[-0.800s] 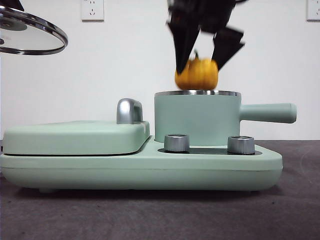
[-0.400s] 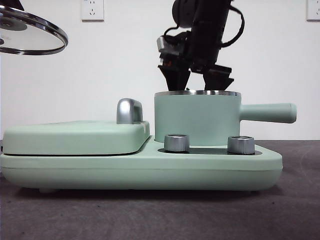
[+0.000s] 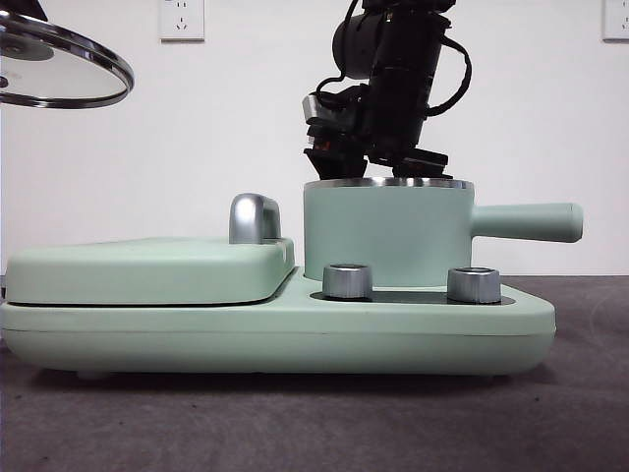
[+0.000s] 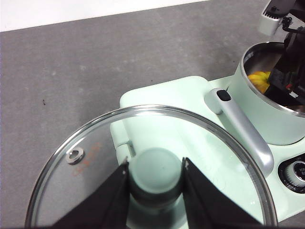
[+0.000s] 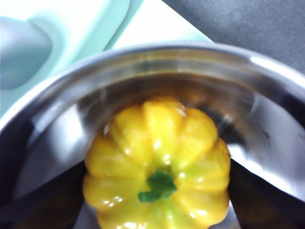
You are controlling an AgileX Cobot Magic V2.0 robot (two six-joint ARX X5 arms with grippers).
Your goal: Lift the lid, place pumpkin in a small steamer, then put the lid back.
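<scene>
The small steamer [image 3: 388,236] stands on the right of the mint-green base, its long handle [image 3: 526,221] pointing right. My right arm [image 3: 393,88] reaches down into it from above, and its jaws are hidden below the rim in the front view. In the right wrist view my right gripper [image 5: 157,202] is shut on the pumpkin [image 5: 157,162], stem up, deep inside the steel pot [image 5: 143,62]. The pumpkin also shows in the left wrist view [image 4: 259,80]. My left gripper [image 4: 156,191] is shut on the lid's knob [image 4: 156,169] and holds the lid [image 3: 59,69] high at the left.
The flat griddle cover [image 3: 147,270] with its chrome handle [image 3: 254,218] lies left of the steamer. Two chrome knobs [image 3: 347,280] [image 3: 473,284] sit in front of the pot. Dark grey tabletop [image 3: 314,423] lies in front of the base.
My right gripper has come down with the pumpkin from just above the rim into the steamer, so the pumpkin has dropped out of the front view. The lid has stayed still.
</scene>
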